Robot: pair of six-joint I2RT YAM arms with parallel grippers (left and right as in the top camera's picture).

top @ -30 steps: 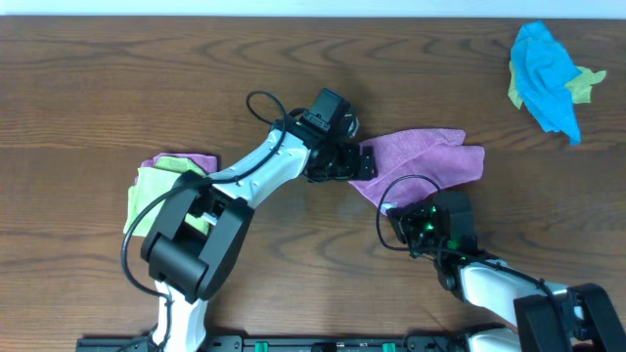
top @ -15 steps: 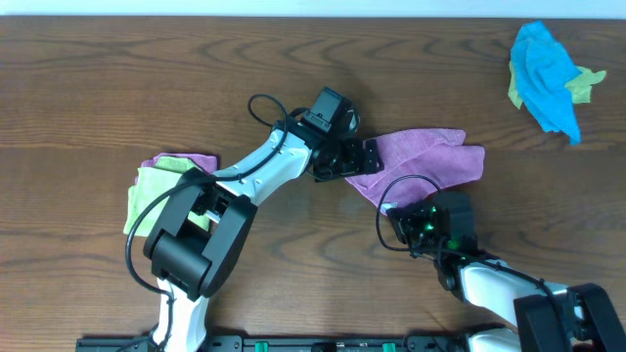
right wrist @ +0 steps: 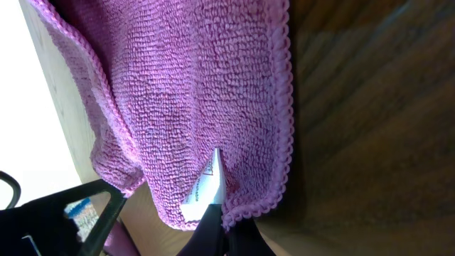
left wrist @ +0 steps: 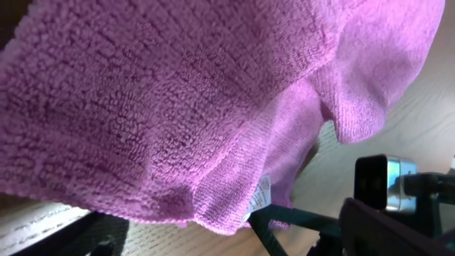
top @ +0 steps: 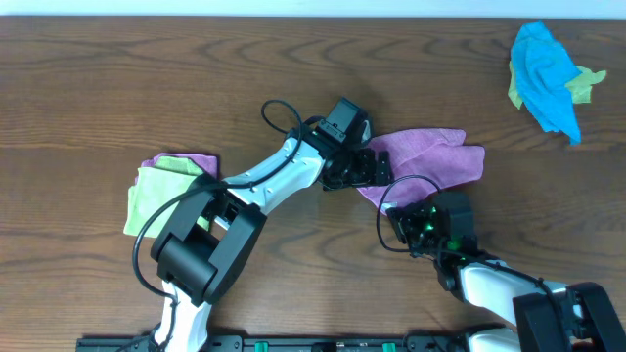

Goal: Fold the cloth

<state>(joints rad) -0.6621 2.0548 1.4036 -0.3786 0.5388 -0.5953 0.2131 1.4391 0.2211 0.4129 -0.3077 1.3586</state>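
A purple cloth (top: 430, 156) lies rumpled on the wooden table, right of centre. My left gripper (top: 377, 166) is at its left edge, partly over the fabric. In the left wrist view the cloth (left wrist: 213, 92) fills much of the frame, and its hem hangs between my spread left fingers (left wrist: 185, 231), which are open. My right gripper (top: 391, 207) is at the cloth's near corner. In the right wrist view the cloth (right wrist: 192, 92) fills the middle of the frame, and the right fingers (right wrist: 231, 227) are shut on that corner, next to a white label (right wrist: 202, 188).
A crumpled blue cloth (top: 546, 73) with a yellow-green one under it lies at the far right. A stack of a light green and a purple cloth (top: 161, 186) lies at the left. Black cables loop above both arms.
My left gripper has moved to the right, further onto the purple cloth's left edge. The right arm and the rest of the cloth have not visibly moved.
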